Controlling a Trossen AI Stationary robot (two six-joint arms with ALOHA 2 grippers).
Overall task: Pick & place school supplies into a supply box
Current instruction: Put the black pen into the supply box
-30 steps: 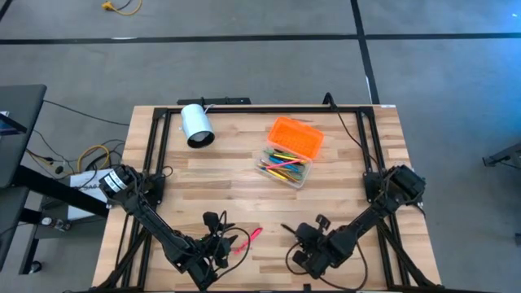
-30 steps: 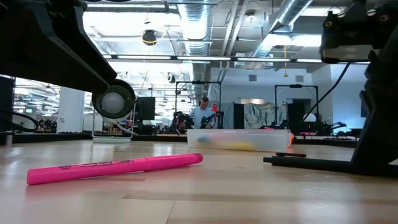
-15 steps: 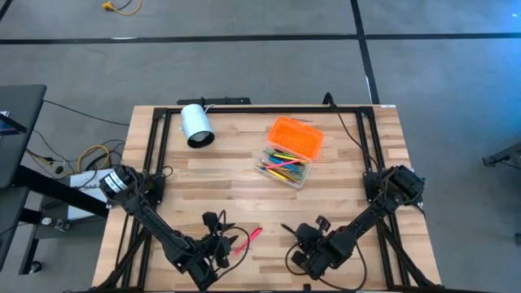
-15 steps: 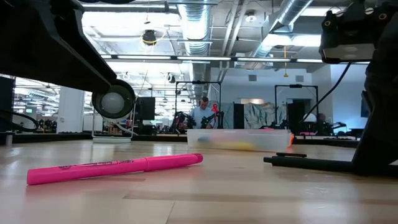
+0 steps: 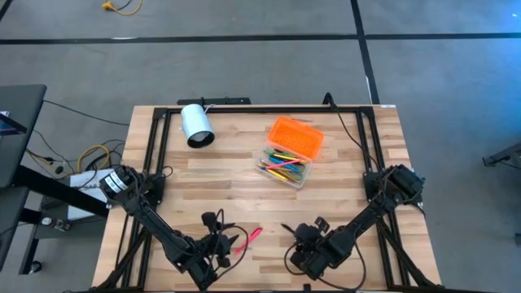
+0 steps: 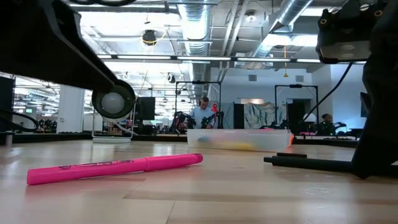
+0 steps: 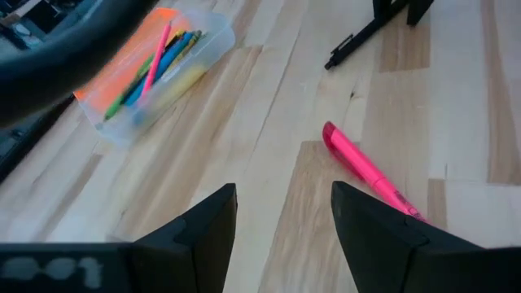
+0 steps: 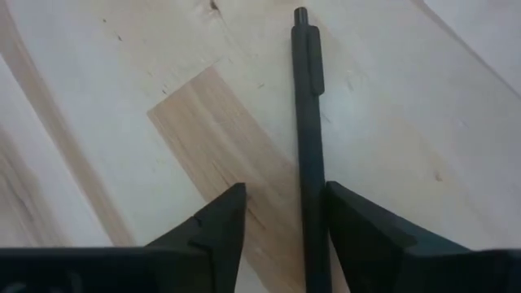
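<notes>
Pink pen (image 5: 250,238) flat on table, orange-lidded box (image 5: 286,151) holding pens

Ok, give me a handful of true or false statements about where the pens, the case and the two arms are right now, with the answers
1. The pink highlighter lies on the table outside the supply box. True.
2. The black pen is inside the supply box. False: it lies on the wood between the right gripper's open fingers.
3. The orange lid is shut over the box. False: it lies open beside the clear base, whose coloured pens show.
4. The left gripper is open and holds nothing. True.
5. The white cylinder lies at the table's near edge between the arms. False: it lies near the far left corner.
</notes>
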